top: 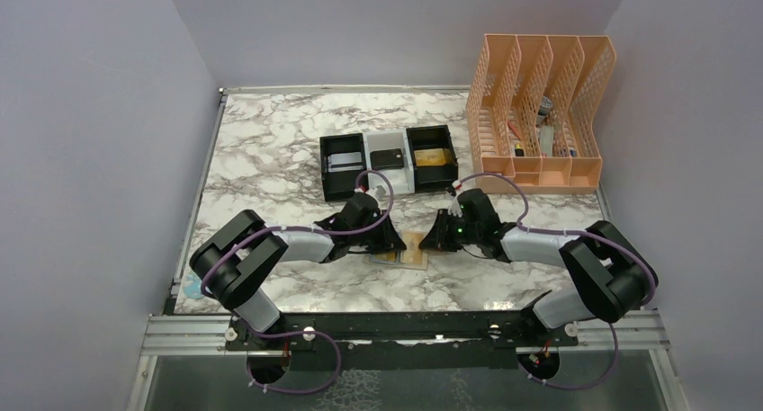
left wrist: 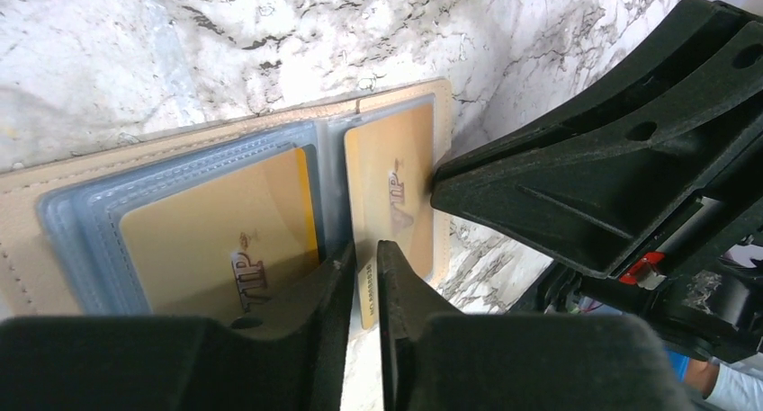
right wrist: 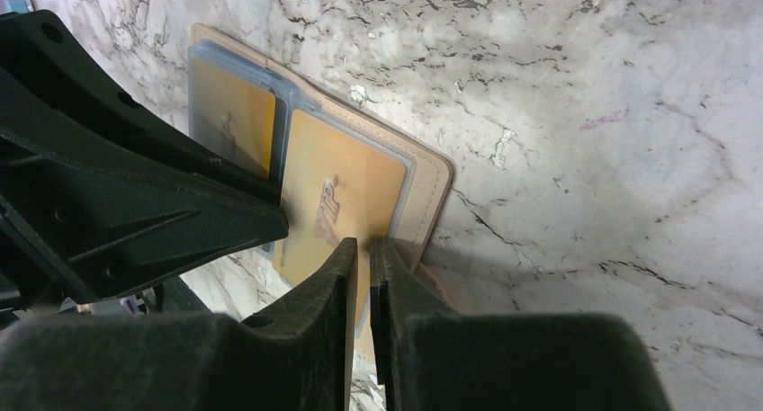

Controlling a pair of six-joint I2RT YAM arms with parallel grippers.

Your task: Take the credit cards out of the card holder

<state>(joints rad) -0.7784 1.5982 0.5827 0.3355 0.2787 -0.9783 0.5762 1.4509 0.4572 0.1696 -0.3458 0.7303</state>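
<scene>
table (top: 270, 150): grey-veined white marble | walls (top: 81, 114): plain lilac | card holder (top: 414, 249): open flat

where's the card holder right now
In the top view the card holder lies open on the marble table, front centre, between the left tool and right tool, nearer the arms than the bins.

tabletop (top: 270, 150): white-grey marble pattern | left black bin (top: 335, 184), white bin (top: 378, 173), right black bin (top: 423, 179): touching in a row, centre | peach mesh file organizer (top: 504, 114): upright, far right corner, small unidentifiable items in its slots | light-blue object (top: 192, 290): left edge, partly hidden
</scene>
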